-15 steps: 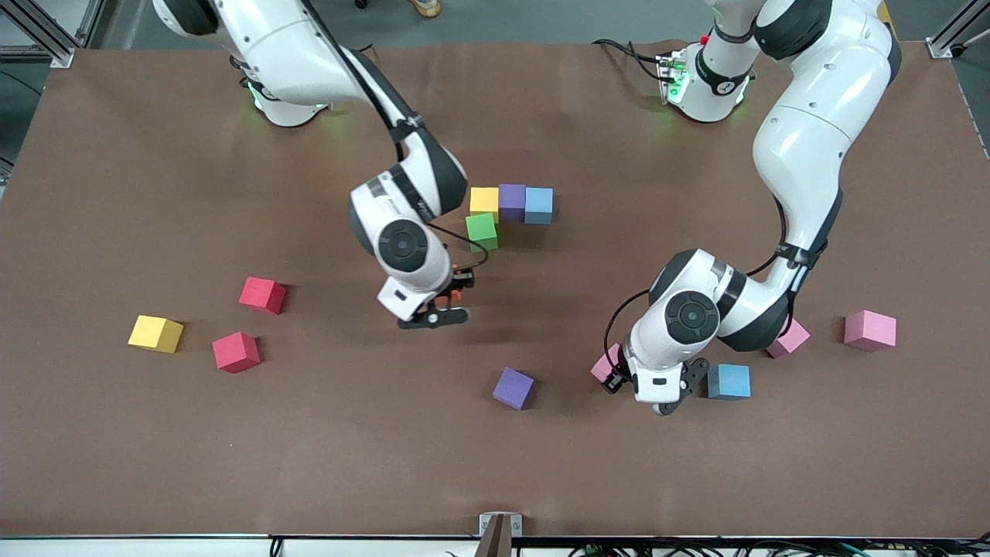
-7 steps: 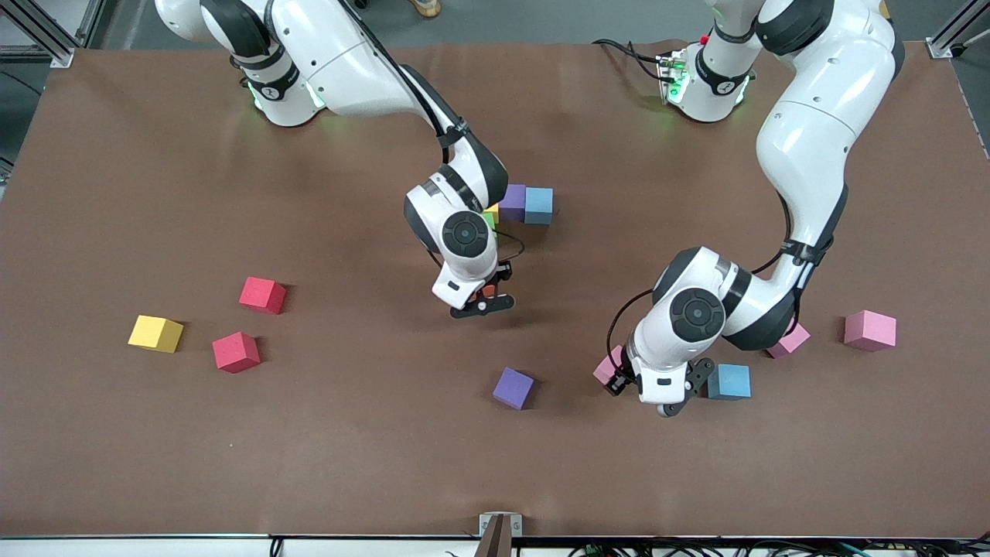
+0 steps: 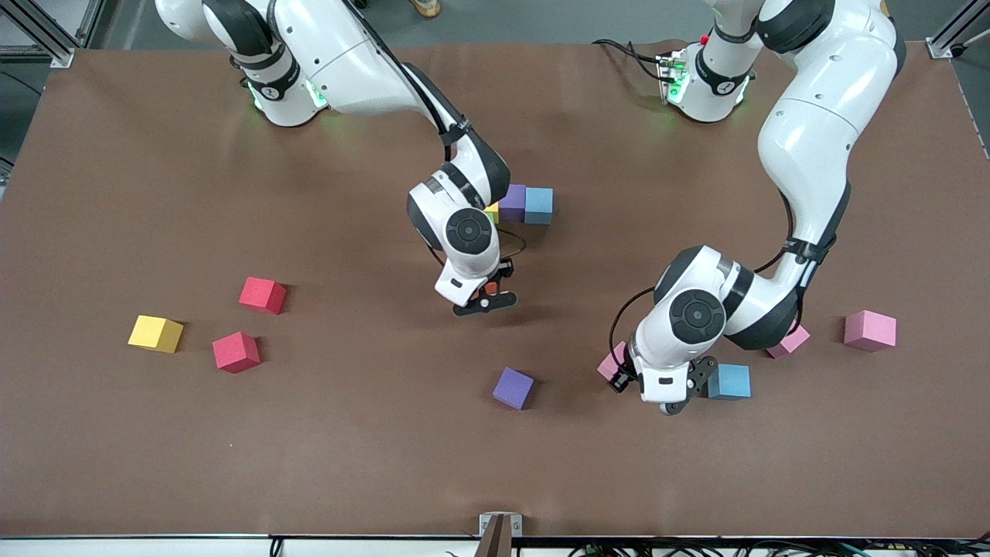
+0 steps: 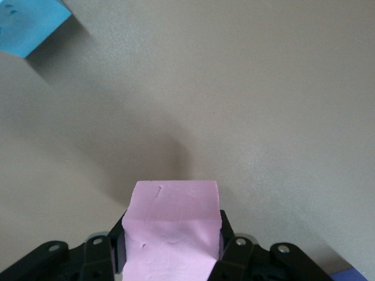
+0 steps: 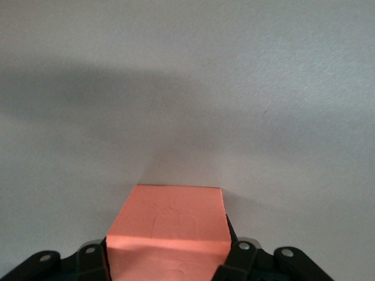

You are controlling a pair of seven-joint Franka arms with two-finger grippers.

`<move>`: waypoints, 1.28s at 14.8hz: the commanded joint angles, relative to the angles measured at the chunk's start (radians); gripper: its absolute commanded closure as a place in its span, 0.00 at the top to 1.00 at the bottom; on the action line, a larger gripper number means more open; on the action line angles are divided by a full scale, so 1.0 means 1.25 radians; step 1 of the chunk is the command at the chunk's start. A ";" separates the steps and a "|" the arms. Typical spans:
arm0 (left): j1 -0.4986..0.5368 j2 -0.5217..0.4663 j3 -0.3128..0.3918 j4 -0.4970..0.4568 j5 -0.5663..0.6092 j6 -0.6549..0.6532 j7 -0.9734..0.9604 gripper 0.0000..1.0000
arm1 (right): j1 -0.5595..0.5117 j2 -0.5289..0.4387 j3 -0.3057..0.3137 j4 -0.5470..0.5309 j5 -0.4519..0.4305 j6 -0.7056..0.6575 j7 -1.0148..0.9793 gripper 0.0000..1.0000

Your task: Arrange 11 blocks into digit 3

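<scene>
Jaws on both arms clamped on cubes, carrying them in for the digit 3.

Right gripper (image 3: pixel 486 298) holds the orange block (image 5: pixel 166 225) over bare surface (image 3: pixel 155 193) near the started bar (image 3: pixel 526 205); left gripper (image 3: pixel 630 379) grips a pink block (image 4: pixel 171 231) beside the blue block (image 3: pixel 729 381).

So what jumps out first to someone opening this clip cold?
Both arms are carrying cubes: the right gripper holds an orange block just below the started row of purple and blue blocks, and the left gripper holds a pink block beside a loose blue one.
</scene>
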 commanded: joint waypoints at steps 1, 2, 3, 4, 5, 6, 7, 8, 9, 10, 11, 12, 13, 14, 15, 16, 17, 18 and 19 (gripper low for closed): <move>0.001 -0.025 0.004 -0.005 -0.006 -0.030 -0.002 0.08 | 0.032 -0.005 -0.003 -0.054 0.015 0.010 0.007 0.27; 0.006 -0.025 0.004 -0.005 -0.005 -0.030 -0.003 0.08 | 0.032 -0.007 -0.003 -0.066 0.015 0.015 0.007 0.27; 0.009 -0.027 0.001 -0.007 -0.004 -0.029 -0.005 0.08 | 0.033 -0.011 -0.003 -0.082 0.015 0.025 0.007 0.27; 0.006 -0.038 0.001 -0.010 -0.008 -0.030 -0.013 0.08 | 0.037 -0.018 -0.002 -0.094 0.015 0.027 0.007 0.27; 0.005 -0.045 0.001 -0.011 -0.008 -0.035 -0.037 0.08 | 0.038 -0.022 -0.002 -0.101 0.015 0.026 0.007 0.27; 0.006 -0.054 -0.007 -0.011 -0.008 -0.063 -0.074 0.08 | 0.038 -0.027 -0.003 -0.109 0.015 0.026 0.007 0.27; 0.009 -0.055 -0.023 -0.011 -0.008 -0.095 -0.099 0.08 | 0.038 -0.028 -0.002 -0.113 0.015 0.026 0.007 0.27; 0.011 -0.059 -0.031 -0.011 -0.008 -0.124 -0.127 0.08 | 0.039 -0.030 -0.002 -0.113 0.015 0.026 0.009 0.27; 0.011 -0.061 -0.039 -0.016 -0.008 -0.144 -0.160 0.08 | 0.039 -0.031 -0.002 -0.114 0.015 0.025 0.018 0.27; 0.010 -0.060 -0.052 -0.019 -0.008 -0.147 -0.201 0.08 | 0.045 -0.031 -0.002 -0.114 0.015 0.025 0.029 0.27; 0.011 -0.060 -0.062 -0.022 -0.008 -0.147 -0.254 0.08 | 0.048 -0.031 -0.002 -0.114 0.015 0.025 0.037 0.27; 0.011 -0.060 -0.072 -0.031 -0.010 -0.147 -0.300 0.08 | 0.050 -0.031 -0.002 -0.114 0.016 0.026 0.048 0.27; 0.014 -0.061 -0.082 -0.042 -0.011 -0.147 -0.343 0.08 | 0.051 -0.031 -0.002 -0.113 0.016 0.026 0.051 0.27; 0.015 -0.064 -0.089 -0.054 -0.010 -0.145 -0.392 0.08 | 0.053 -0.031 -0.002 -0.113 0.017 0.027 0.052 0.27; 0.015 -0.071 -0.096 -0.063 -0.010 -0.143 -0.416 0.08 | 0.054 -0.031 -0.002 -0.113 0.018 0.026 0.056 0.27; 0.015 -0.072 -0.105 -0.068 -0.011 -0.139 -0.435 0.08 | 0.054 -0.029 -0.001 -0.113 0.018 0.027 0.063 0.27; 0.015 -0.070 -0.111 -0.071 -0.011 -0.131 -0.467 0.08 | 0.055 -0.030 -0.001 -0.113 0.020 0.027 0.069 0.27; 0.014 -0.069 -0.111 -0.086 -0.011 -0.106 -0.511 0.08 | 0.055 -0.029 -0.001 -0.113 0.020 0.027 0.082 0.27; 0.015 -0.071 -0.111 -0.115 -0.006 -0.076 -0.556 0.08 | 0.055 -0.029 -0.001 -0.113 0.020 0.027 0.099 0.27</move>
